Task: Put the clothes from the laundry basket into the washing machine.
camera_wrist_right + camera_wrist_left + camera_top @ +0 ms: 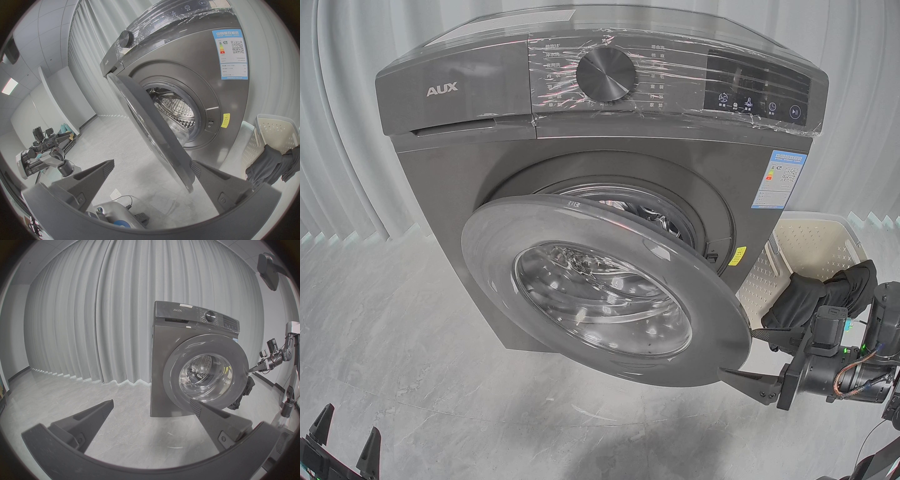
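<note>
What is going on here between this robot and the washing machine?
The right gripper is open at the free edge of the washer door, with the edge between its fingers. The door stands partly open, and no clothes can be seen in the drum. Dark clothes hang over the rim of the basket beside the washer, untouched. The left gripper is open, well above the floor, holding nothing.

A pale grey, marble-patterned floor (425, 350) is seen, with faint tile seams across it. The washing machine (462, 181) is stood directly on it. A cream perforated laundry basket (819, 244) is set on the floor just beside the machine, at its right in the head view. Behind the machine, the floor is met by a pleated curtain (337, 125).
</note>
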